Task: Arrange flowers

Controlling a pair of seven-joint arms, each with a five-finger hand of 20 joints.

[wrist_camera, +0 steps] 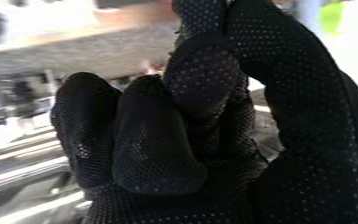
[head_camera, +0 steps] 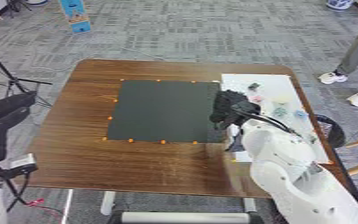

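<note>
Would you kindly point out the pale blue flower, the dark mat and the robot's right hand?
Pale blue flower [head_camera: 301, 114]: head view, middle of its bloom.
Dark mat [head_camera: 162, 111]: head view, its bare middle.
Right hand [head_camera: 232, 107]: head view, on its black glove.

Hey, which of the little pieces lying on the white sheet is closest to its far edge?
The dark green piece, just beyond the pink one; it's the darkest on the white sheet.

Head view: bright, fairly even light; worktop [head_camera: 171, 172] softly lit, white sheet [head_camera: 255, 79] brightest, right hand [head_camera: 233, 107] deep black. Right wrist view: harsh glare, corners blown out (upper right worst), background smeared, glove weave readable in shadow.
</note>
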